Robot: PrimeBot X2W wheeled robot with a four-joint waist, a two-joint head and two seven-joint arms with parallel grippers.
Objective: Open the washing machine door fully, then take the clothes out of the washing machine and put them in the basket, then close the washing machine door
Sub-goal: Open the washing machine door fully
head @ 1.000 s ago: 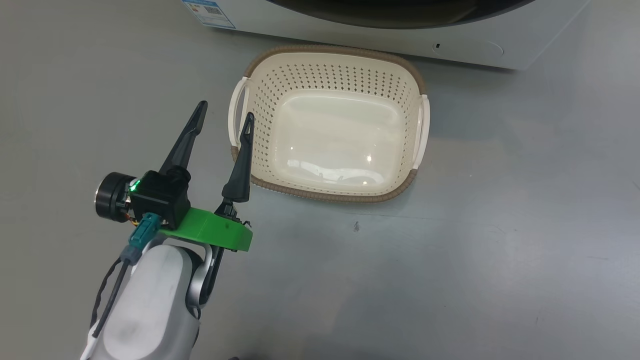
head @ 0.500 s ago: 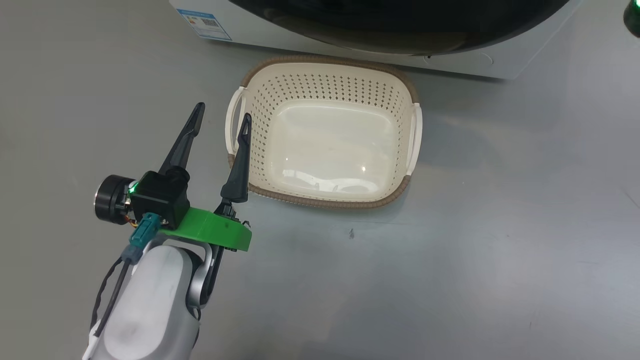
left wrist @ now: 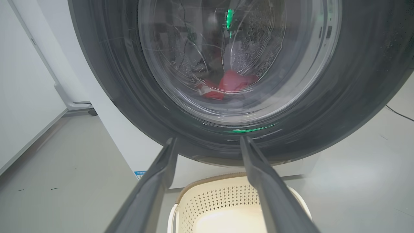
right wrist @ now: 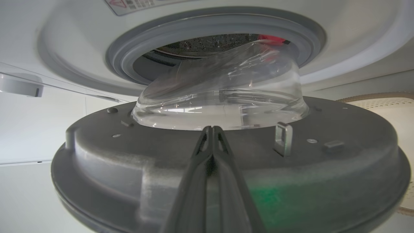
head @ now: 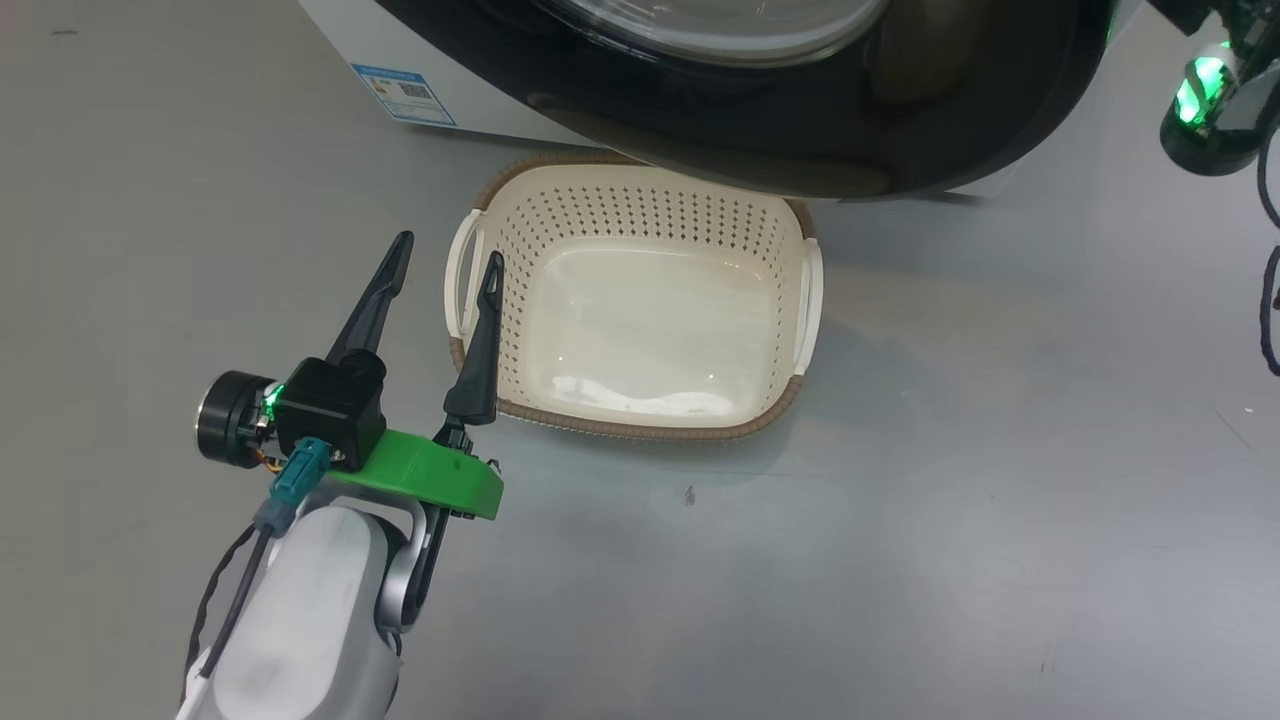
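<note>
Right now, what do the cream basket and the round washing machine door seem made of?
Cream perforated basket: moulded plastic, glossy; its floor reflects light. Its brown rim looks woven, probably plastic. Round black-rimmed washing machine door: glossy plastic, likely, mirroring a green glow. Its bulging clear window: glass or clear plastic; cannot tell.
</note>
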